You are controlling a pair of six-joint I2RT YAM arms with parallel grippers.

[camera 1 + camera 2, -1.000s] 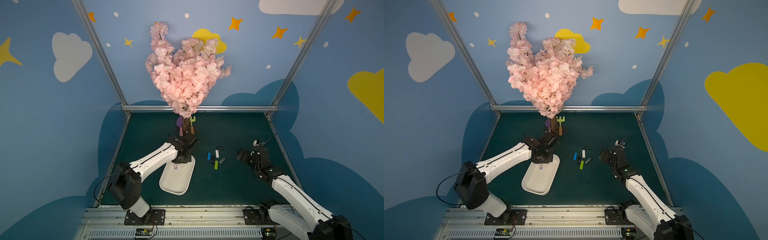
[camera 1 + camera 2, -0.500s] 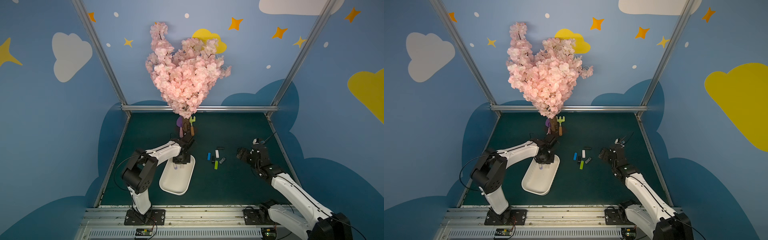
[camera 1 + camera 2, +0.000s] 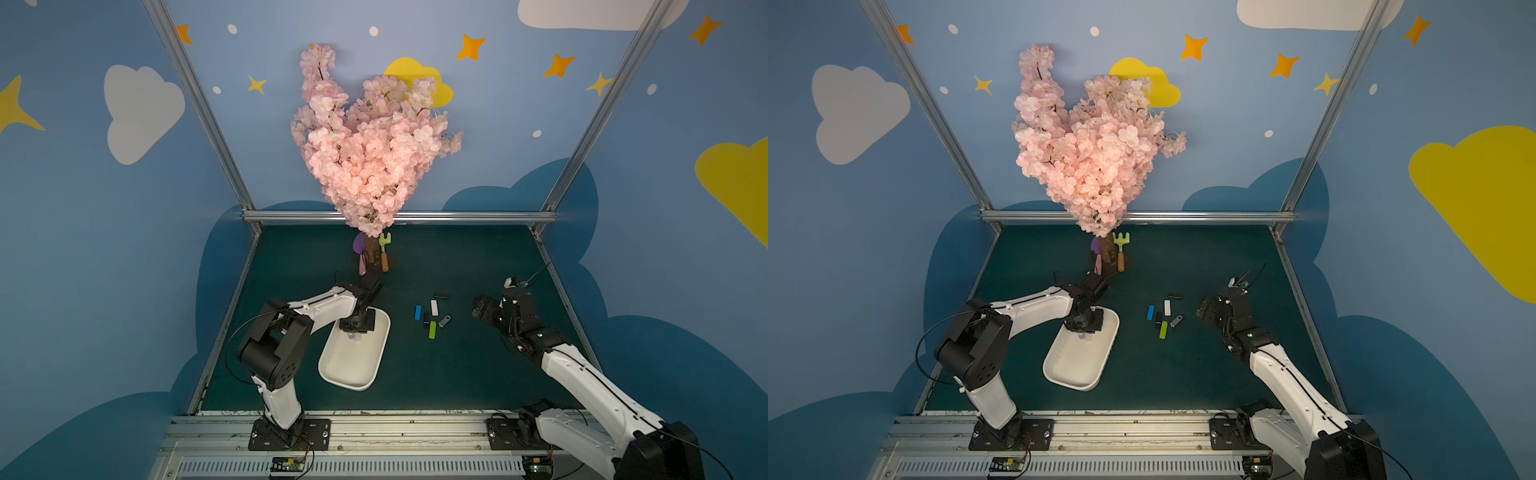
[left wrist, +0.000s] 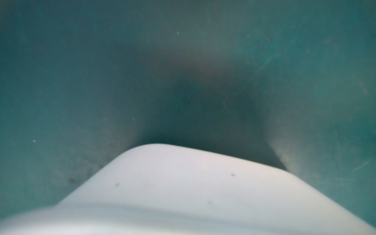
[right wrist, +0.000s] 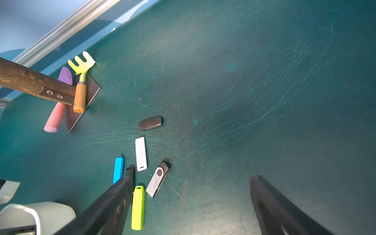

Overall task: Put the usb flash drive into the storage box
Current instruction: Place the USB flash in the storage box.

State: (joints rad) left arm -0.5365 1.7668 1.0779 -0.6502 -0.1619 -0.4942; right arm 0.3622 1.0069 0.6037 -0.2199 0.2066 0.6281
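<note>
Only one purple drive (image 3: 353, 336) occupies the storage box (image 3: 349, 374).

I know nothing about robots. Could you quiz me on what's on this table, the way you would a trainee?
1. True or false: the right gripper holds a flash drive.
2. Which lies closest to the storage box? A the blue flash drive, B the white flash drive, C the silver swivel flash drive.
3. How many flash drives lie on the green mat, outside the storage box?
Key: 1 false, its jaws stand open and empty; 2 A; 3 six.
</note>
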